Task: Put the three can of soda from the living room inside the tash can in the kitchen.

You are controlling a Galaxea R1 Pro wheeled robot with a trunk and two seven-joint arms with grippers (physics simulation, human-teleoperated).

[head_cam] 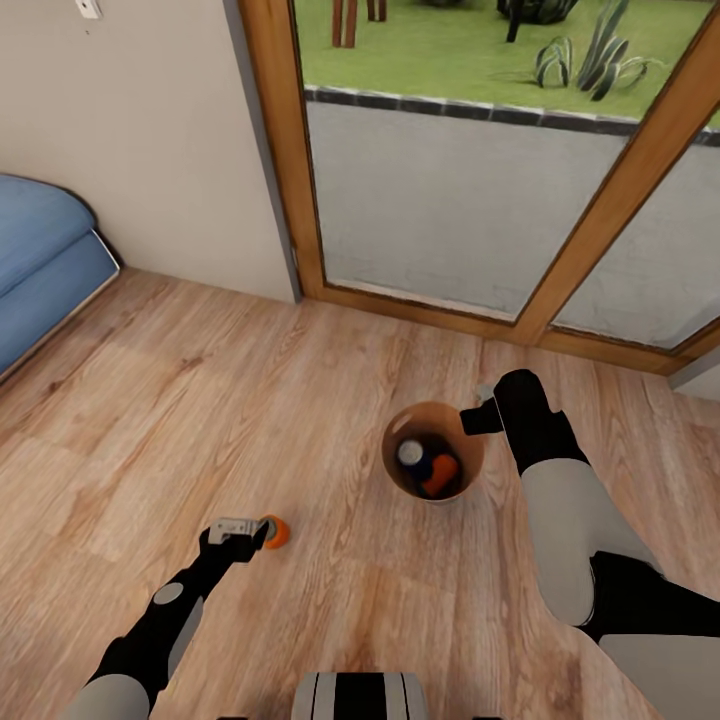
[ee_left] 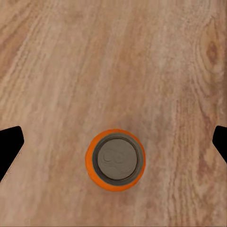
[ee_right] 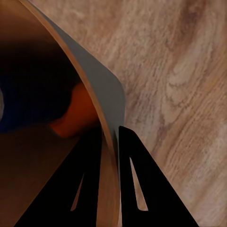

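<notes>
Left gripper is hovering fingers apart over the upright orange soda can on the wood floor. Right gripper is pinching the trash can rim; blue can and another orange can inside. Risk: off-centre closing could be tipping the can, letting it roll.

Your left hand: fingertips cut by the wrist frame's edges. Blue sofa: cropped at the head view's edge. Blue can inside the bin: dark, blurred.
</notes>
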